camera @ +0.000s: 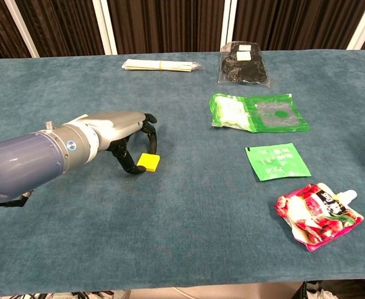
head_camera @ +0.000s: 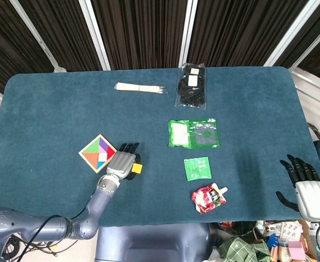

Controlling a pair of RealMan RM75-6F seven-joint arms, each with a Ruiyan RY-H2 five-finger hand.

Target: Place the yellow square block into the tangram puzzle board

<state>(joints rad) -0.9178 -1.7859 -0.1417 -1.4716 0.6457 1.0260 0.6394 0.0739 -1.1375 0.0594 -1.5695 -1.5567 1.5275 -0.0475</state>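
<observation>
Bare table cloth [head_camera: 51, 120] on all sides of tangram puzzle board [head_camera: 98, 153]. Left hand [head_camera: 123, 162] just right of board, no object between. Green packets [head_camera: 193, 134], green card [head_camera: 197, 168], red pouch [head_camera: 208, 197] well apart to the right.

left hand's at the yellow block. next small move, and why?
Probably lift a little. The left hand seems to pinch the yellow square block, which looks tilted off the cloth. The tangram puzzle board sits just to the hand's left, so a short carry follows.
</observation>
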